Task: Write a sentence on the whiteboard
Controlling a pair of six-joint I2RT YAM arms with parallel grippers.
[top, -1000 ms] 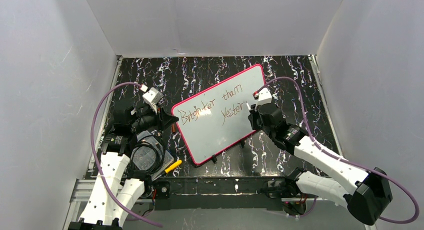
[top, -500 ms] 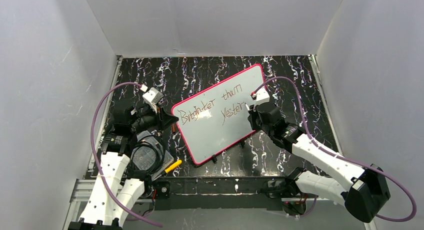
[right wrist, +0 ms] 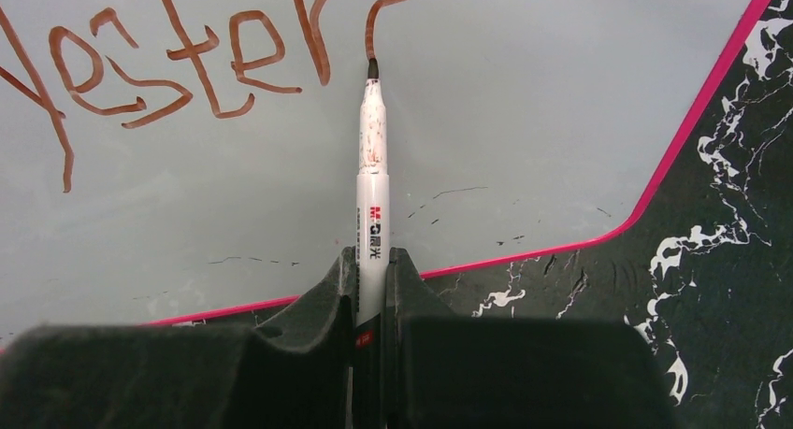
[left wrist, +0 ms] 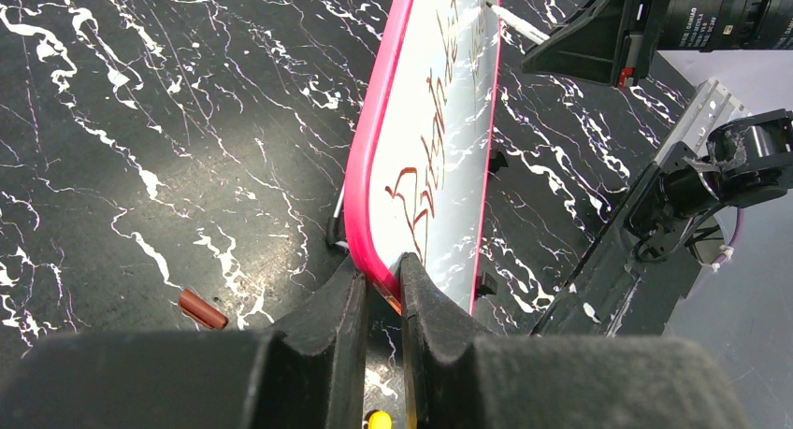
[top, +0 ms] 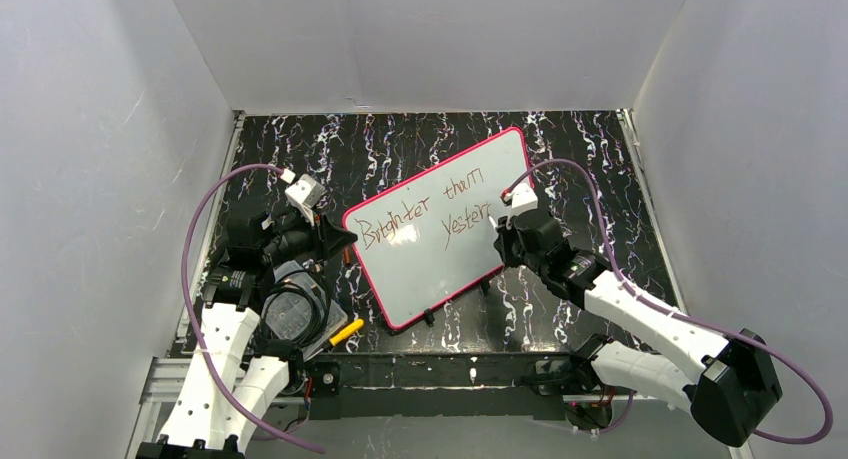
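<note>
The whiteboard [top: 440,264], white with a pink frame, lies tilted on the black marbled table. The sentence [top: 420,214] reads "Brighter than" over "Yester", in reddish-brown. My left gripper [top: 345,241] is shut on the board's left frame, as the left wrist view [left wrist: 382,265] shows, with the board [left wrist: 449,167] running away from it. My right gripper [top: 500,229] is shut on a white marker [right wrist: 373,167]. In the right wrist view the gripper [right wrist: 372,256] holds the marker's tip on the board at the foot of a curved stroke after "Yester" [right wrist: 187,50].
A brown marker cap [left wrist: 202,308] lies on the table left of the board. A yellow-ended object [top: 347,331] and a round black item [top: 290,314] sit by the left arm's base. White walls close in on three sides.
My right gripper has shifted slightly left and towards me with the marker on the board. The left arm and the board have not moved.
</note>
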